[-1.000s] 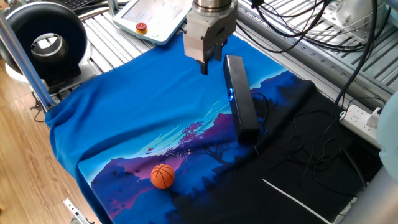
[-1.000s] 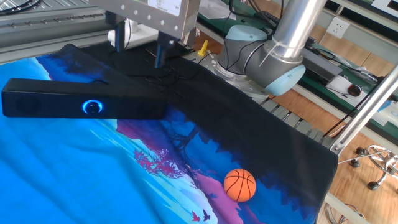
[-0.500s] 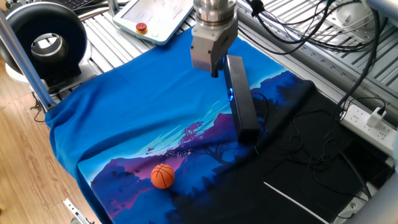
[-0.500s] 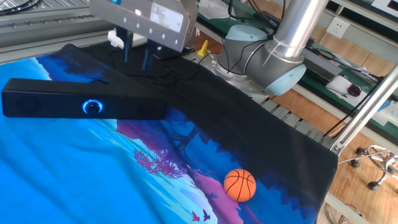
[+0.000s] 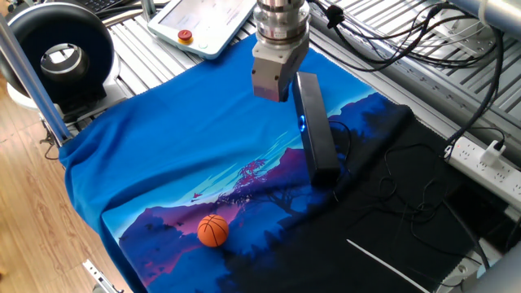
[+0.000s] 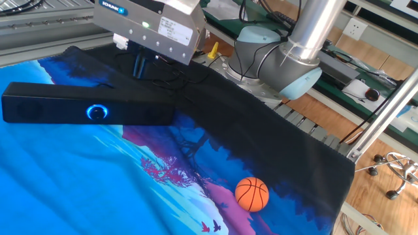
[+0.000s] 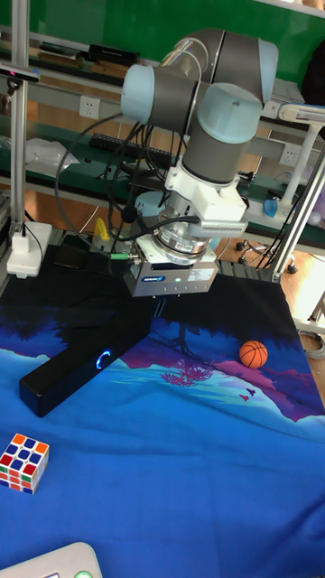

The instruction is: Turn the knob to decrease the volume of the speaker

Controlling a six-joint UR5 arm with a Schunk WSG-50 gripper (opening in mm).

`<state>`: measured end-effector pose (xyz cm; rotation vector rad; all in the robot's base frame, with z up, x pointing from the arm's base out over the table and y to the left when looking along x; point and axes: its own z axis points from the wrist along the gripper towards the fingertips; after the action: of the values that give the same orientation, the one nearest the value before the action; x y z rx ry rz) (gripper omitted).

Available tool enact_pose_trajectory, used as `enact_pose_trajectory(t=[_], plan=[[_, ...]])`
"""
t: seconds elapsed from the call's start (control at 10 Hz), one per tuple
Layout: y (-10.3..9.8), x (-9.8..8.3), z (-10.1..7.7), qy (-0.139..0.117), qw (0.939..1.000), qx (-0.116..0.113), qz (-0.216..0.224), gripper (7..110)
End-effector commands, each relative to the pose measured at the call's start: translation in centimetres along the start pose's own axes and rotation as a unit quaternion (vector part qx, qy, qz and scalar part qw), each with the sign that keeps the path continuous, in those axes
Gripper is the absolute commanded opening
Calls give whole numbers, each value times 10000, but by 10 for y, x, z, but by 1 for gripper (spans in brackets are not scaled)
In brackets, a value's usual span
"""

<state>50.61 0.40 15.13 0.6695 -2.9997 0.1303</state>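
The speaker (image 5: 316,130) (image 6: 85,108) (image 7: 90,357) is a long black bar lying on the blue printed cloth. The knob (image 5: 302,124) (image 6: 98,112) (image 7: 104,360) glows blue on its front face, about mid-length. My gripper (image 5: 275,94) (image 6: 140,65) (image 7: 171,302) hangs above the cloth near the speaker's far end, just in front of the bar and above the level of the knob. Its jaws are nearly shut and hold nothing. In the other fixed view the two fingers (image 6: 137,64) line up almost edge-on. No part of the gripper touches the speaker or the knob.
An orange ball (image 5: 213,230) (image 6: 252,194) (image 7: 254,353) lies on the cloth. A Rubik's cube (image 7: 23,461) sits near the front left. A round black ring device (image 5: 61,53) and a teach pendant (image 5: 203,20) stand beyond the cloth. Loose cables (image 5: 391,187) run beside the speaker.
My gripper has turned about its vertical axis and shifted slightly toward the speaker. Its fingers stood side by side before and now line up. The speaker and ball have not moved.
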Motion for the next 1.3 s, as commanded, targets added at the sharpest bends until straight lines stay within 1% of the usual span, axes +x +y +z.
enact_pose_trajectory(t=[0.0,0.2,0.3,0.4,0.5,0.6,0.7,0.8,0.9,1.0,1.1,1.2], plan=[[-4,-5,-1,-62,9998,166,-132,7],[8,-16,-10,-113,9998,79,-120,7],[11,-17,-10,-112,9998,80,-150,7],[16,-14,-5,-97,9999,79,-73,7],[23,-7,-1,22,10000,47,44,7],[20,-1,-2,136,9998,95,127,7],[18,3,-2,226,9996,137,41,7],[11,6,-2,279,9992,281,-4,7],[1,-5,-3,64,9987,491,139,7],[-4,-6,-3,41,9982,576,184,7],[-3,3,-3,217,9979,563,243,7],[-12,15,-5,460,9959,755,199,7]])
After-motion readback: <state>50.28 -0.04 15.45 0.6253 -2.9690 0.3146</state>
